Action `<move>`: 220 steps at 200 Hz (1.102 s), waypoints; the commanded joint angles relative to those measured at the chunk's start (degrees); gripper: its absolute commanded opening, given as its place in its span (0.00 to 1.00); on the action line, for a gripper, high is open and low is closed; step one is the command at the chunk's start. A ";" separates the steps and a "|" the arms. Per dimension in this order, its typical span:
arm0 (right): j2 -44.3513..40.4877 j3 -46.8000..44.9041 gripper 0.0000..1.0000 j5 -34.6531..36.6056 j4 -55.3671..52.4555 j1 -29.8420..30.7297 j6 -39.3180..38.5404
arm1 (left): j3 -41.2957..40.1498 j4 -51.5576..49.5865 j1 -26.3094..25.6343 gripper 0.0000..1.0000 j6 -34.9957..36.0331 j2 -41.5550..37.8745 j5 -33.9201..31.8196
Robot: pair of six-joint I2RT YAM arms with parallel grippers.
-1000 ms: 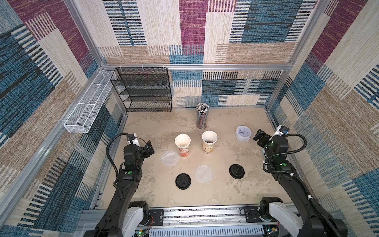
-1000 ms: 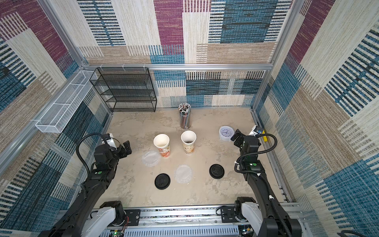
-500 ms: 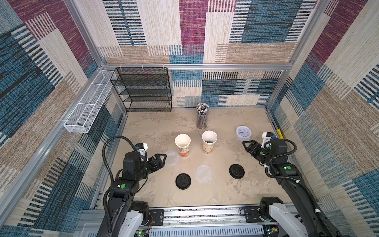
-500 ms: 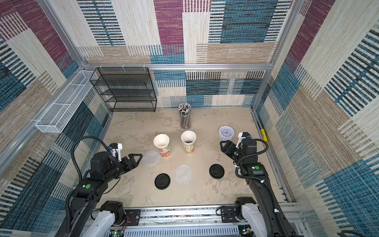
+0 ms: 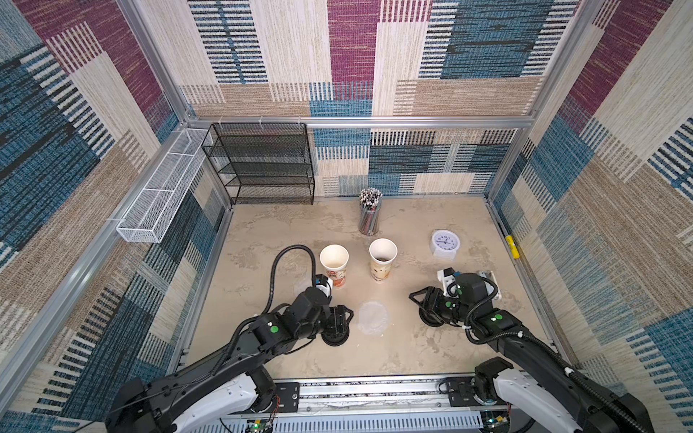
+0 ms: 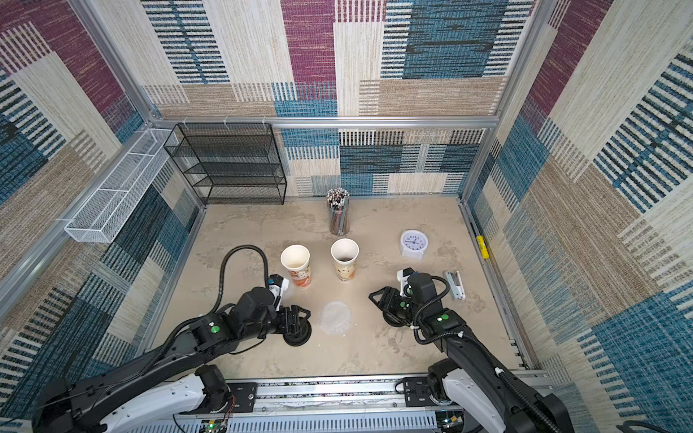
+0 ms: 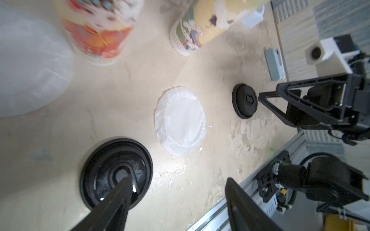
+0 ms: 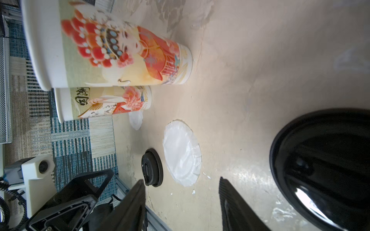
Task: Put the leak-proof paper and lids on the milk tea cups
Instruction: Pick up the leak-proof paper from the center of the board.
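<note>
My left tool [image 7: 178, 180] and right tool [image 8: 181, 181], both open and empty, flanked one leak-proof paper sheet [image 5: 372, 317] lying flat on the counter [image 5: 262, 232]. The second sheet [image 7: 30, 66] lay just beside the red-print cup [image 5: 334, 264], with the beige-print cup [image 5: 381, 260] nearby, both uncovered. I judged the paper featherlight, limp and tear-prone, best pinched at its crinkled rim.

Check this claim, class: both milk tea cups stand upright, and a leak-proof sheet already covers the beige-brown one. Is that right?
Not quite. The red-orange cup and the beige-brown cup both stand upright, but the beige-brown one is uncovered: both top views show its open mouth. A leak-proof sheet lies flat on the table in front of them instead.
</note>
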 commanded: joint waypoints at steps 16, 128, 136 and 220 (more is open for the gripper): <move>0.71 -3.12 0.60 -0.62 6.04 4.33 5.76 | 3.80 9.53 -4.12 0.72 -2.68 11.07 -9.37; 13.06 -6.01 0.57 0.39 17.53 12.14 8.72 | 12.31 10.90 -4.85 0.71 -3.06 32.18 -12.46; 13.61 -6.01 0.57 0.23 18.07 12.27 8.69 | 12.29 11.22 -4.84 0.71 -3.56 32.94 -11.85; 18.37 -7.76 0.56 0.02 24.06 12.72 9.34 | 12.10 14.02 -5.20 0.59 -7.93 38.12 -3.46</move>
